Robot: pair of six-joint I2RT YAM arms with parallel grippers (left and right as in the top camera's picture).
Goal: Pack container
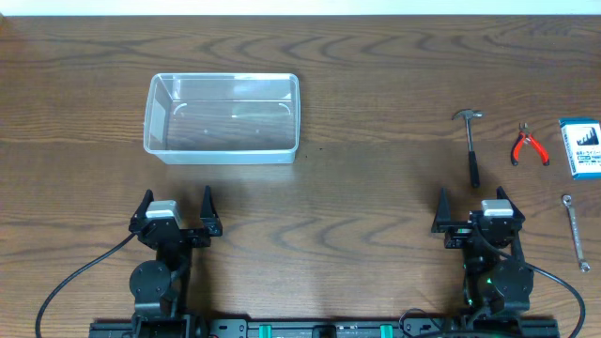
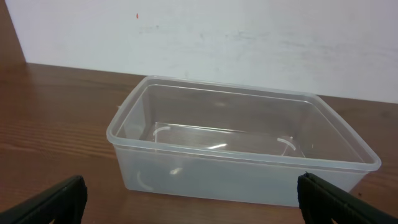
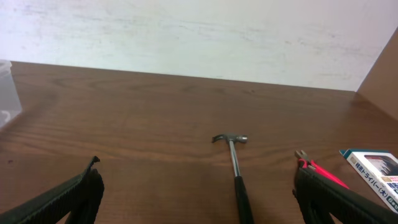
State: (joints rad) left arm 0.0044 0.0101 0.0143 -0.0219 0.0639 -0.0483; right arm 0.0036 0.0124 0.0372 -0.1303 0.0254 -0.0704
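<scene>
The container (image 1: 225, 127) is a clear plastic tub with rounded corners, standing empty at the back left of the wooden table. In the left wrist view the container (image 2: 242, 140) fills the middle, just beyond my left gripper (image 2: 191, 180). That left gripper (image 1: 177, 194) is open, a short way in front of the tub's near wall and apart from it. My right gripper (image 1: 472, 195) is open too, with nothing between its fingers. It sits just short of the handle end of a hammer (image 1: 472, 141). A sliver of the container (image 3: 6, 93) shows at the right wrist view's left edge.
The hammer (image 3: 236, 168) lies with its head away from me. Right of it are red-handled pliers (image 1: 529, 146), a blue-and-white box (image 1: 580, 147) and a metal wrench (image 1: 575, 230) near the right edge. A white wall bounds the table's far side.
</scene>
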